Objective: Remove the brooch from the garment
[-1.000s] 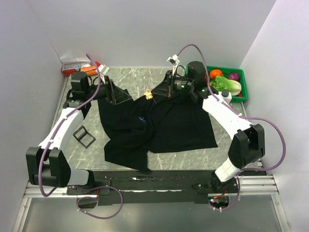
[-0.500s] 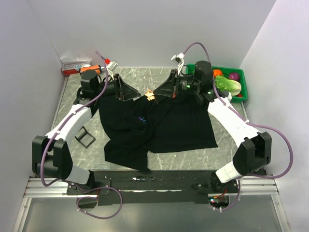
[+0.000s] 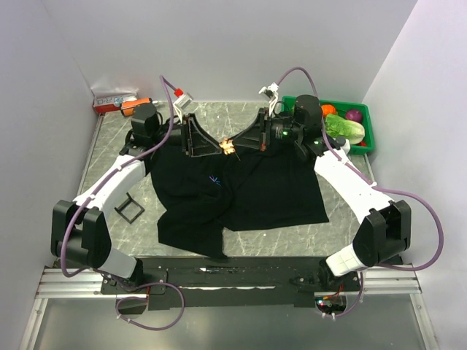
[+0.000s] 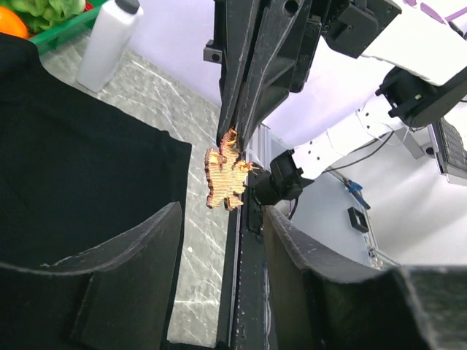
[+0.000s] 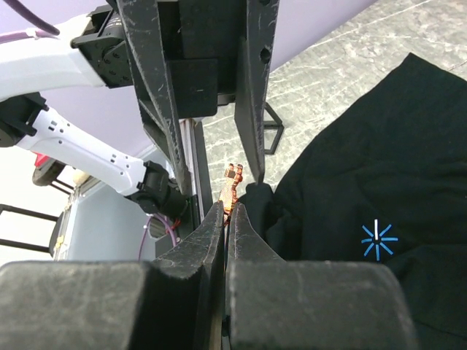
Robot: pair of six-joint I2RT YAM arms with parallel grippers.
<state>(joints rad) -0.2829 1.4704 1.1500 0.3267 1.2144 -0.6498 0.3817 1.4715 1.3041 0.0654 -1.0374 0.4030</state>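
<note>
The black garment (image 3: 241, 189) lies spread on the table, its blue starburst mark (image 3: 214, 179) facing up; a raised fold reaches the far edge. The tiny orange-tan brooch (image 3: 228, 147) is held above that fold. My right gripper (image 3: 235, 144) is shut on the brooch (image 5: 232, 191), which sticks out edge-on past its fingertips. My left gripper (image 3: 216, 147) is open and faces the right one; in its wrist view the brooch (image 4: 225, 172) hangs ahead of its spread fingers (image 4: 139, 255), apart from them. The garment also shows in the wrist views (image 4: 73, 160) (image 5: 394, 175).
A green bin (image 3: 366, 124) with vegetables stands at the far right, a white bottle (image 3: 341, 144) beside it. An orange cylinder (image 3: 130, 109) and a box (image 3: 113, 98) lie at the far left. A small black frame (image 3: 128, 205) sits on the table left of the garment.
My left gripper has swung right toward the brooch and now faces the right gripper closely. The right gripper has shifted slightly, still holding the brooch.
</note>
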